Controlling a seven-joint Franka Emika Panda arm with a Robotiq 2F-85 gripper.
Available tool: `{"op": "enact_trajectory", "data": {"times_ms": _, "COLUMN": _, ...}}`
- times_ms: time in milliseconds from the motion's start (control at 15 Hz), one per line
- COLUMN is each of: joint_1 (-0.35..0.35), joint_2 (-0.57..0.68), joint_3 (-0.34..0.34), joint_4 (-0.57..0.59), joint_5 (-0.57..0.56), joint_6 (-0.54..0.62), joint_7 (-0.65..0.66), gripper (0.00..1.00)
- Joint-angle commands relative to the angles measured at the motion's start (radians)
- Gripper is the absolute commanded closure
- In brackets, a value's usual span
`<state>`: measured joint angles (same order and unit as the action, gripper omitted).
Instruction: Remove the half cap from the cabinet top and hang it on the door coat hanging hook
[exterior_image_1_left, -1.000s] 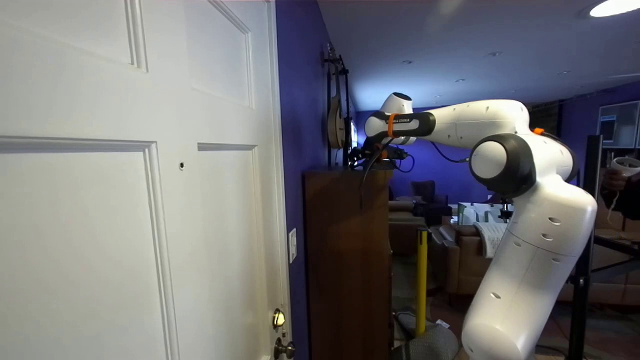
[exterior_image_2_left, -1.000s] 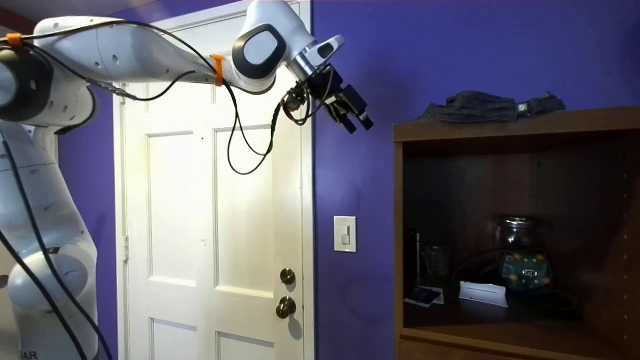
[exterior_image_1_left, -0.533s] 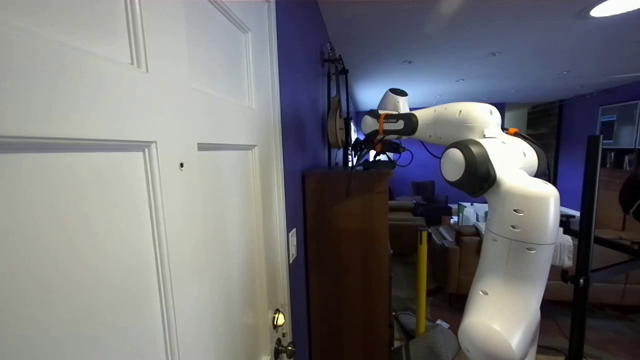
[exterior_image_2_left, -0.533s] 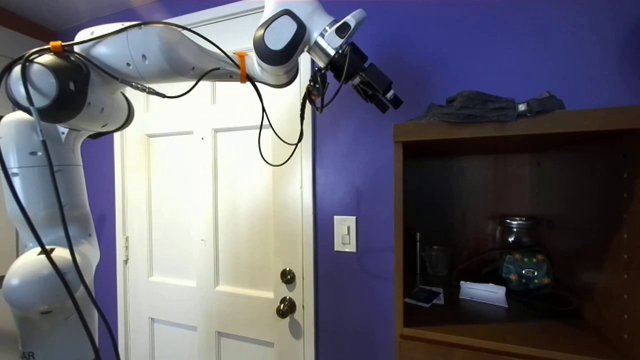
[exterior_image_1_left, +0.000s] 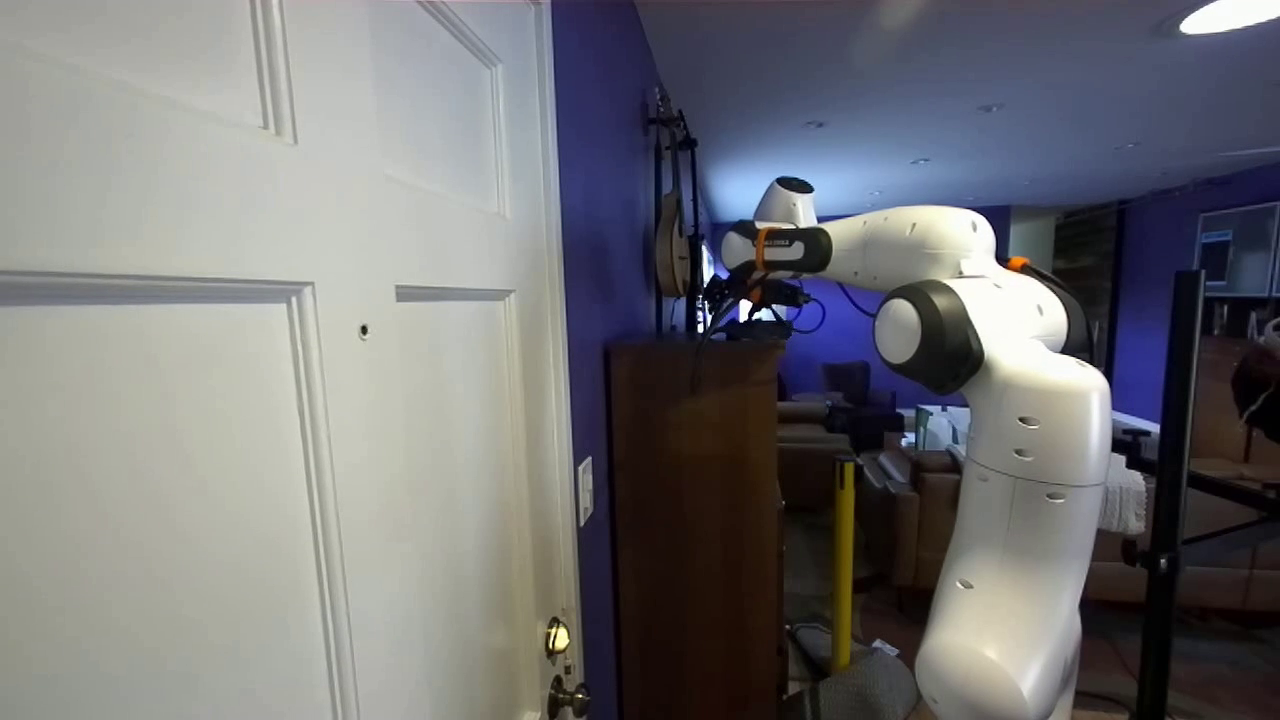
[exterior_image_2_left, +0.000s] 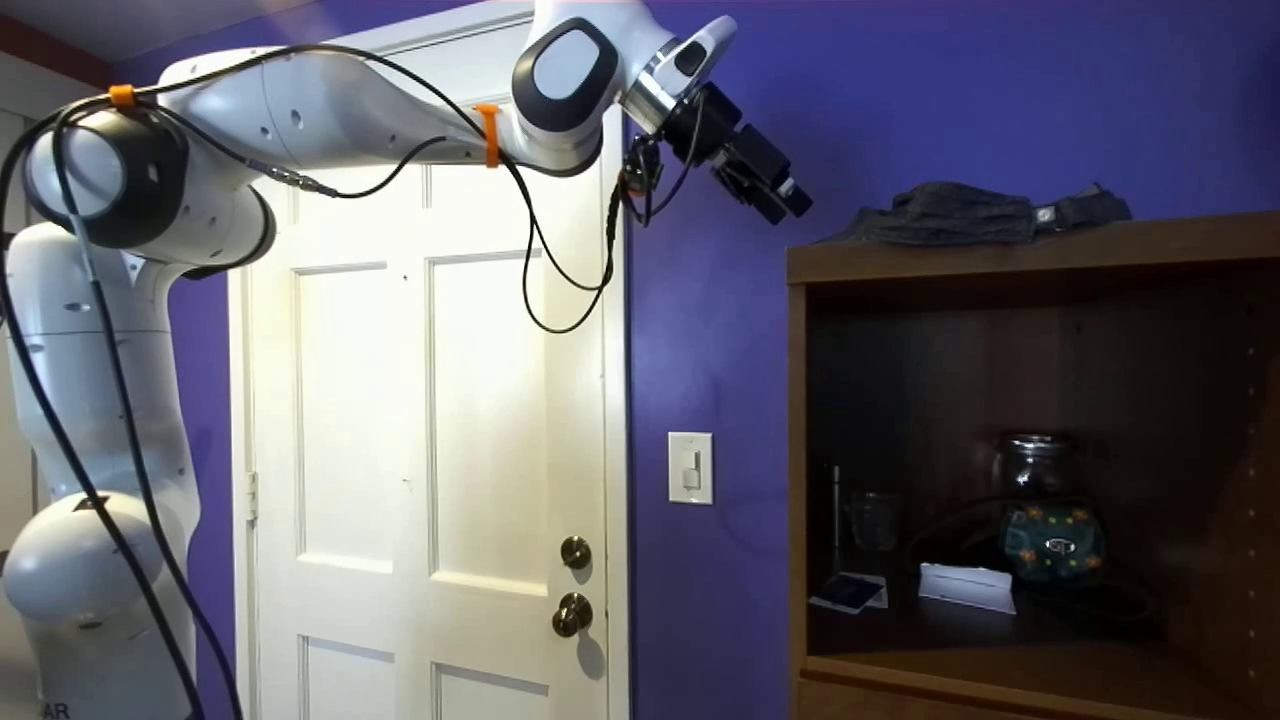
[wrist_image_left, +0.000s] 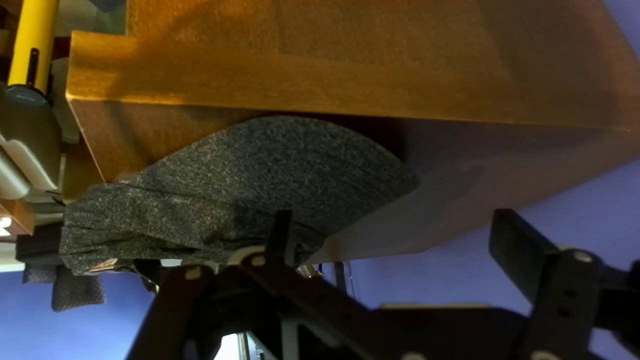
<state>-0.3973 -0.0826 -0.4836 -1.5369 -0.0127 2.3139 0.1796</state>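
The arm (exterior_image_2_left: 230, 110) stretches toward the cabinet (exterior_image_2_left: 950, 262), forearm (exterior_image_2_left: 390, 125) nearly level; its gripper (wrist_image_left: 400, 240) tilts down near the cabinet's edge, fingers (wrist_image_left: 519, 252) apart. The cap (exterior_image_2_left: 985, 213) lies on the cabinet's top. Only an exterior view shows the jar (exterior_image_2_left: 1035, 465) inside it.

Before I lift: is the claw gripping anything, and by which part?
Nothing is held: the claw stands open, and the grey half cap lies on the cabinet top.

"What is the tabletop (wrist_image_left: 475, 170)?"
"Brown wood, the flat top of a cabinet (exterior_image_1_left: 695, 530)."
"And what lies on it?"
"A dark grey cap (exterior_image_2_left: 960, 213), rumpled, its brim close to one edge."
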Motion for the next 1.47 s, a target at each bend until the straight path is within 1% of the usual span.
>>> {"op": "enact_trajectory", "data": {"times_ms": 0, "joint_1": -0.039, "joint_2": 0.041, "joint_3": -0.007, "joint_4": 0.055, "joint_5": 0.014, "joint_6": 0.017, "joint_7": 0.045, "gripper": 0.0}}
{"op": "enact_trajectory", "data": {"times_ms": 67, "joint_1": -0.046, "joint_2": 0.047, "joint_3": -0.011, "joint_4": 0.062, "joint_5": 0.018, "joint_6": 0.021, "joint_7": 0.051, "gripper": 0.0}}
{"op": "enact_trajectory", "data": {"times_ms": 200, "joint_1": -0.064, "joint_2": 0.062, "joint_3": -0.02, "joint_4": 0.082, "joint_5": 0.023, "joint_6": 0.066, "joint_7": 0.054, "gripper": 0.0}}
{"op": "enact_trajectory", "data": {"times_ms": 467, "joint_1": -0.07, "joint_2": 0.096, "joint_3": -0.033, "joint_4": 0.091, "joint_5": 0.161, "joint_6": 0.162, "joint_7": -0.072, "gripper": 0.0}}
{"op": "enact_trajectory", "data": {"times_ms": 533, "joint_1": -0.072, "joint_2": 0.111, "joint_3": -0.036, "joint_4": 0.098, "joint_5": 0.208, "joint_6": 0.17, "joint_7": -0.1, "gripper": 0.0}}
{"op": "enact_trajectory", "data": {"times_ms": 667, "joint_1": -0.081, "joint_2": 0.139, "joint_3": -0.037, "joint_4": 0.119, "joint_5": 0.31, "joint_6": 0.149, "joint_7": -0.146, "gripper": 0.0}}
{"op": "enact_trajectory", "data": {"times_ms": 733, "joint_1": -0.074, "joint_2": 0.091, "joint_3": -0.022, "joint_4": 0.067, "joint_5": 0.22, "joint_6": 0.149, "joint_7": -0.098, "gripper": 0.0}}
{"op": "enact_trajectory", "data": {"times_ms": 1067, "joint_1": -0.076, "joint_2": 0.1, "joint_3": -0.02, "joint_4": 0.069, "joint_5": 0.229, "joint_6": 0.149, "joint_7": -0.107, "gripper": 0.0}}
{"op": "enact_trajectory", "data": {"times_ms": 1200, "joint_1": -0.094, "joint_2": 0.154, "joint_3": -0.035, "joint_4": 0.131, "joint_5": 0.259, "joint_6": 0.105, "joint_7": -0.05, "gripper": 0.0}}
{"op": "enact_trajectory", "data": {"times_ms": 1400, "joint_1": -0.125, "joint_2": 0.197, "joint_3": -0.037, "joint_4": 0.177, "joint_5": 0.334, "joint_6": 0.081, "joint_7": -0.043, "gripper": 0.0}}
